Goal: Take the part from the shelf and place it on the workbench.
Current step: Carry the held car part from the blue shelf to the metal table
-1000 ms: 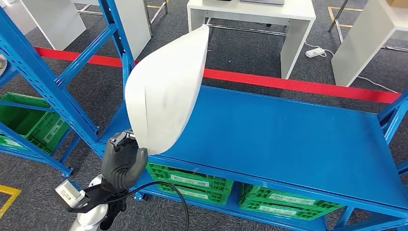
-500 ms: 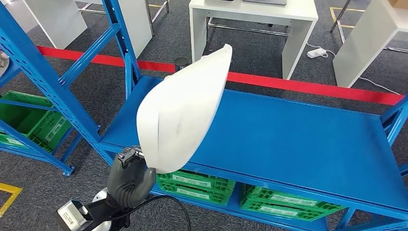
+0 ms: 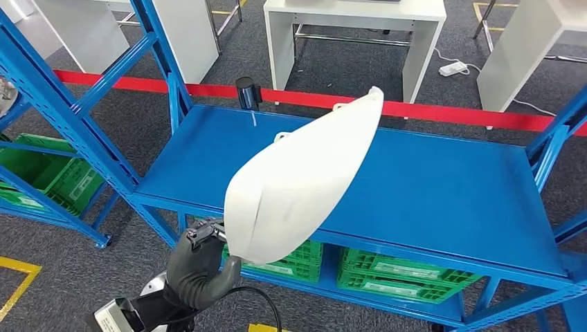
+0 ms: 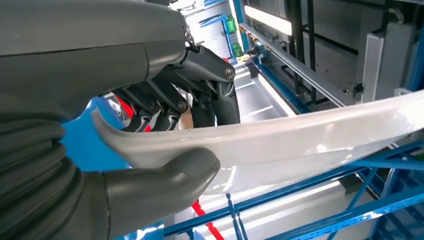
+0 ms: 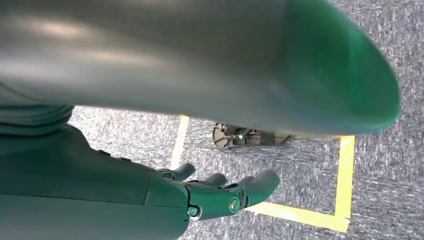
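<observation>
Above shelf point(image 3: 443, 187), left hand point(image 3: 197, 266) gripping part point(image 3: 297, 183) (edge)

Part point(image 3: 297, 187) above shelf point(image 3: 443, 200) left front edge, held by left hand point(image 3: 197, 266) below it. Crates point(image 3: 401, 280) under shelf's top board. Tape point(image 3: 443, 111), tables point(image 3: 353, 28) behind.

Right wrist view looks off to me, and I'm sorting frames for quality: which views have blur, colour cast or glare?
Right wrist view: green cast, blurred mass close up above the right hand. Left wrist view: glare on the white part. Head view: sharp, evenly lit.
</observation>
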Robot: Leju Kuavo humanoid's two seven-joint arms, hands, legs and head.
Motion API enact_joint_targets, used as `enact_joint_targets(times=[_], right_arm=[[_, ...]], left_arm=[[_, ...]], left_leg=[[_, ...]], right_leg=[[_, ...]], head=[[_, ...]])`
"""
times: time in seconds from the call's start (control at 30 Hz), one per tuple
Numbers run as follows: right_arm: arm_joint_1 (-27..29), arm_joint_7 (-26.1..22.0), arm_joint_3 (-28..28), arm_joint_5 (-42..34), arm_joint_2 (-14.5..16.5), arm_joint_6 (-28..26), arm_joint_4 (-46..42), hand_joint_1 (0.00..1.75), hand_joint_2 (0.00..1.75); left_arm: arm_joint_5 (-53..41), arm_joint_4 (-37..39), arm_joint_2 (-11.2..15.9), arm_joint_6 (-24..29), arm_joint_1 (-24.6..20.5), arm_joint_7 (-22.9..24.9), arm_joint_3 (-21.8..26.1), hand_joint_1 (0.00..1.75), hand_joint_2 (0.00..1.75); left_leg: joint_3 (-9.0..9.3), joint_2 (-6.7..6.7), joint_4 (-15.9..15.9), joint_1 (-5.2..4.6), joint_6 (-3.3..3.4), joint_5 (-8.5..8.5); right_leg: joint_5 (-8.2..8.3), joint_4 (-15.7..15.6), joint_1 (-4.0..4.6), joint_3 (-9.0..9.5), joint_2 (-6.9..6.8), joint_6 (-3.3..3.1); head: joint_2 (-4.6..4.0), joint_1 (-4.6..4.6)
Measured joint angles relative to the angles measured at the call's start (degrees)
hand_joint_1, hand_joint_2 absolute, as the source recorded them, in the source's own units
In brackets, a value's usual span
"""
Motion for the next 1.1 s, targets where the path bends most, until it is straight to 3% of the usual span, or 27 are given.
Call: enact_joint_targets(times=[0.1, 0.17, 0.23, 0.3, 0.4, 0.43, 0.47, 0.5, 0.57, 0.63, 0.67, 0.77, 0.8, 0.83, 0.9, 0.93, 0.97, 1.0, 1.03, 1.07, 1.1], right_arm=[[0.0, -1.09, -0.02, 0.0, -0.02, -0.01, 0.0, 0.0, 0.0], [-0.01, -1.41, -0.02, 0.02, -0.07, -0.1, 0.0, 0.0, 0.0], [-0.01, -1.44, -0.02, 0.15, -0.11, -0.18, 0.0, 0.0, 0.0], [0.05, -1.48, -0.02, 0.3, -0.18, -0.17, 0.0, 0.0, 0.0], [0.04, -1.52, -0.02, 0.37, -0.25, -0.14, 0.0, 0.0, 0.0], [0.05, -1.52, -0.02, 0.37, -0.27, -0.13, 0.0, 0.0, 0.0], [0.06, -1.52, -0.02, 0.37, -0.3, -0.14, 0.0, 0.0, 0.0], [0.07, -1.52, -0.02, 0.37, -0.34, -0.15, 0.0, 0.0, 0.0], [0.03, -1.54, -0.02, 0.37, -0.46, -0.17, 0.0, 0.0, 0.0], [-0.04, -1.94, -0.02, 0.37, -0.55, -0.17, 0.0, 0.0, 0.0], [-0.06, -2.4, -0.02, 0.37, -0.56, -0.17, 0.0, 0.0, 0.0], [-0.03, -3.99, -0.02, 0.37, -0.57, -0.17, 0.0, 0.0, 0.0], [-0.06, -4.3, -0.02, 0.37, -0.59, -0.17, 0.0, 0.0, 0.0], [-0.09, -4.47, -0.02, 0.37, -0.65, -0.17, 0.0, 0.0, 0.0], [-0.09, -4.47, -0.02, 0.34, -0.83, -0.17, 0.0, 0.0, 0.0], [-0.04, -4.27, -0.02, 0.28, -0.96, -0.17, 0.0, 0.0, 0.0], [0.02, -3.87, -0.03, 0.18, -1.08, -0.17, 0.0, 0.0, 0.0], [0.08, -3.33, -0.06, 0.08, -1.23, -0.17, 0.0, 0.0, 0.0], [0.14, -2.75, -0.09, -0.01, -1.39, -0.17, 0.0, 0.0, 0.0], [0.18, -2.28, -0.13, -0.05, -1.54, -0.17, 0.0, 0.0, 0.0], [0.22, -2.09, -0.16, -0.08, -1.68, -0.17, 0.0, 0.0, 0.0]], left_arm=[[0.01, 0.47, -0.09, -0.02, -1.5, 0.07, -0.62, 1.75, 1.75], [0.03, 0.57, -0.2, -0.02, -2.21, 0.1, -1.0, 1.75, 1.75], [0.04, 0.67, -0.32, -0.09, -2.62, 0.2, -1.22, 1.75, 1.75], [0.05, 0.86, -0.54, -0.27, -3.1, 0.34, -1.32, 1.75, 1.75], [0.08, 1.33, -0.81, -0.49, -3.47, 0.55, -1.53, 1.75, 1.75], [0.09, 1.51, -0.84, -0.51, -3.48, 0.59, -1.61, 1.75, 1.75], [0.09, 1.68, -0.85, -0.53, -3.48, 0.61, -1.67, 1.75, 1.75], [0.09, 1.84, -0.86, -0.54, -3.49, 0.61, -1.71, 1.75, 1.75], [0.09, 2.04, -0.87, -0.54, -3.52, 0.62, -1.73, 1.75, 1.75], [0.13, 2.12, -0.9, -0.56, -3.6, 0.63, -1.76, 1.75, 1.75], [0.19, 2.16, -0.91, -0.58, -3.69, 0.62, -1.81, 1.75, 1.75], [0.66, 2.54, -0.86, -0.64, -3.88, 0.55, -2.04, 1.75, 1.75], [0.9, 2.76, -0.79, -0.67, -3.88, 0.45, -2.09, 1.75, 1.75], [1.2, 3.04, -0.67, -0.69, -3.89, 0.27, -2.1, 1.75, 1.75], [1.93, 3.82, -0.38, -0.72, -3.92, -0.22, -2.13, 1.75, 1.75], [2.35, 4.33, -0.26, -0.76, -3.93, -0.41, -2.15, 1.75, 1.75], [2.7, 4.82, -0.17, -0.83, -3.94, -0.52, -2.19, 1.75, 1.75], [2.98, 5.29, -0.12, -0.89, -4.0, -0.57, -2.27, 1.75, 1.75], [3.16, 5.68, -0.1, -0.95, -4.11, -0.58, -2.41, 1.75, 1.75], [3.25, 6.0, -0.1, -0.98, -4.3, -0.59, -2.56, 1.75, 1.75], [3.29, 6.22, -0.11, -0.98, -4.59, -0.6, -2.7, 1.75, 1.75]], left_leg=[[7.97, -0.03, -11.23, -0.49, 1.27, 2.87], [10.26, -0.04, -15.25, -0.97, 1.78, 3.0], [9.92, 0.01, -15.74, -1.12, 2.31, 3.76], [9.31, 0.29, -16.36, -0.9, 3.23, 4.84], [7.45, 0.63, -16.49, -0.78, 3.92, 6.53], [6.64, 0.71, -16.32, -0.78, 3.91, 7.07], [5.79, 0.79, -16.1, -0.77, 3.84, 7.59], [4.94, 0.85, -15.81, -0.72, 3.7, 8.05], [3.33, 0.9, -15.02, -0.55, 3.26, 8.79], [2.22, 0.89, -14.2, -0.56, 2.58, 9.38], [1.98, 0.87, -13.95, -0.6, 2.21, 9.7], [1.7, 0.76, -13.95, -0.48, 1.1, 10.56], [1.38, 0.68, -13.38, -0.39, 0.75, 9.7], [0.82, 0.59, -11.83, -0.3, 0.43, 7.81], [-0.87, 0.48, -5.61, -0.21, -0.03, 2.05], [-1.56, 0.47, -1.97, -0.2, -0.17, -0.1], [-1.73, 0.47, 0.77, -0.2, -0.2, -0.9], [-1.12, 0.46, 1.89, -0.21, -0.12, -0.36], [0.44, 0.45, 1.04, -0.23, 0.07, 1.08], [3.07, 0.41, -1.9, -0.27, 0.38, 2.6], [6.22, 0.35, -6.14, -0.36, 0.77, 3.07]], right_leg=[[1.15, 0.0, 0.31, -1.05, 0.06, 0.33], [1.84, -0.12, 0.22, -1.28, 0.08, 0.96], [2.48, -0.31, 0.03, -1.39, 0.09, 1.77], [0.96, 0.85, -0.07, -2.0, 0.1, 2.43], [-6.35, 9.43, -0.23, -4.78, 0.1, 3.23], [-7.9, 12.74, -0.27, -5.57, 0.1, 3.46], [-8.17, 14.75, -0.32, -5.67, 0.09, 3.64], [-7.22, 14.79, -0.37, -4.79, 0.09, 3.77], [-4.21, 8.96, -0.54, -0.08, 0.06, 3.92], [-3.78, 1.88, -0.37, 4.59, 0.16, 3.39], [-4.23, 0.07, -0.25, 5.63, 0.24, 2.92], [-3.72, -0.5, -0.07, 5.13, 0.2, 1.3], [-3.18, -0.57, -0.1, 4.64, 0.1, 0.8], [-2.57, -0.67, -0.18, 4.01, 0.0, 0.4], [-1.31, -0.66, -0.17, 2.46, -0.08, 0.02], [-0.63, -0.62, -0.11, 1.58, -0.1, 0.01], [0.07, -0.56, -0.03, 0.65, -0.14, 0.04], [0.74, -0.5, 0.04, -0.27, -0.17, 0.11], [1.37, -0.43, 0.1, -1.15, -0.19, 0.2], [1.99, -0.35, 0.14, -1.89, -0.18, 0.31], [2.55, -0.28, 0.2, -2.48, -0.15, 0.5]], head=[[0.0, -0.01], [0.0, -0.02], [0.0, -0.08], [0.0, 0.02], [0.0, 0.48], [0.0, 0.55], [0.0, 0.57], [0.0, 0.6], [0.0, 0.66], [0.0, 0.74], [0.0, 0.73], [0.0, 0.66], [0.0, 0.62], [0.0, 0.49], [0.0, 0.22], [0.0, 0.1], [0.0, 0.07], [0.0, 0.03], [0.0, 0.01], [0.0, -0.01], [0.0, -0.02]])
